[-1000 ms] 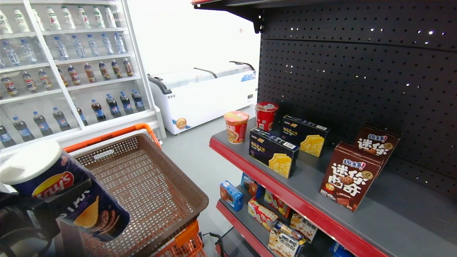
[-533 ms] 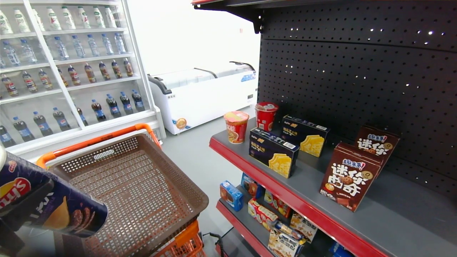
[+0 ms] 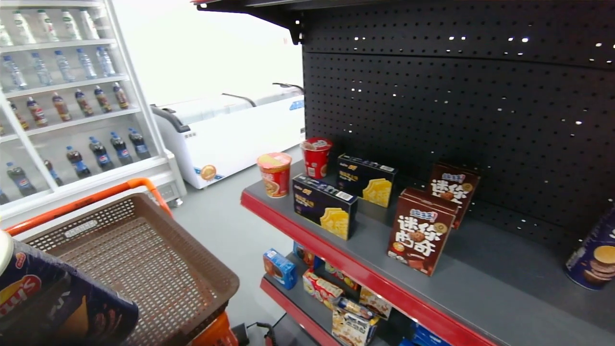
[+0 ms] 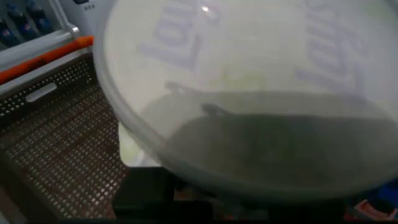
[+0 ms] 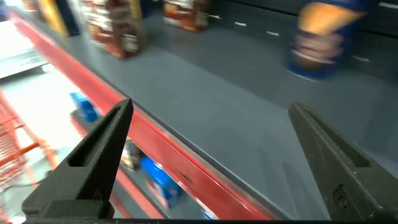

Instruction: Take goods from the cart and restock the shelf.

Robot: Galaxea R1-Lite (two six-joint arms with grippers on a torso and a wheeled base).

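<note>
Cropped logo on chip can

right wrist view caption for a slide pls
Open right pincer hovering above the grey shelf, a blue can standing beyond.

Two chip cans, two noodle cups, four top-shelf boxes

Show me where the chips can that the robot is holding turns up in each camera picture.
Head view: chips can at the lower left corner, tilted, brown basket behind it.
Left wrist view: its white lid close up, the same basket behind.
Right wrist view: a second can instead, standing on the shelf beyond the open right gripper.
Shared landmark: the brown basket, in the head and left wrist views.
</note>
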